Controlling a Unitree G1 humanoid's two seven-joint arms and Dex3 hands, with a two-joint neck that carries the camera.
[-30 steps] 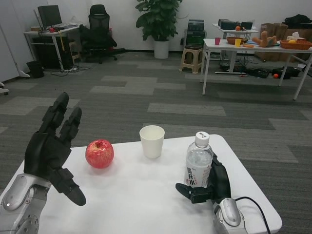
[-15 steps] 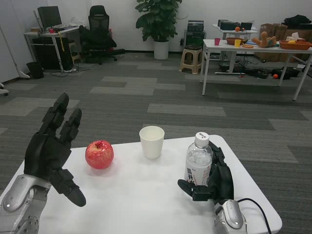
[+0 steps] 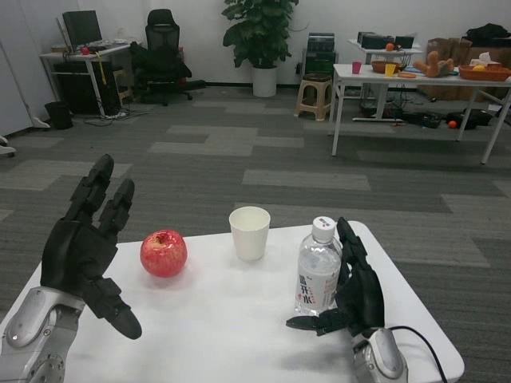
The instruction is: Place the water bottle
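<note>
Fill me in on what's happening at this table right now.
A humanoid robot is setting down a water bottle, which stands upright on the white table, right of a paper cup and a red apple. The right robot hand is beside it with fingers spread; whether it touches the bottle is unclear. The left robot hand is raised and open over the table's left side, holding nothing.

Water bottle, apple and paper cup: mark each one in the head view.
water bottle [image 3: 318,271], head view, on the label.
apple [image 3: 164,254], head view, middle of its red side.
paper cup [image 3: 249,235], head view, on its outer wall.
</note>
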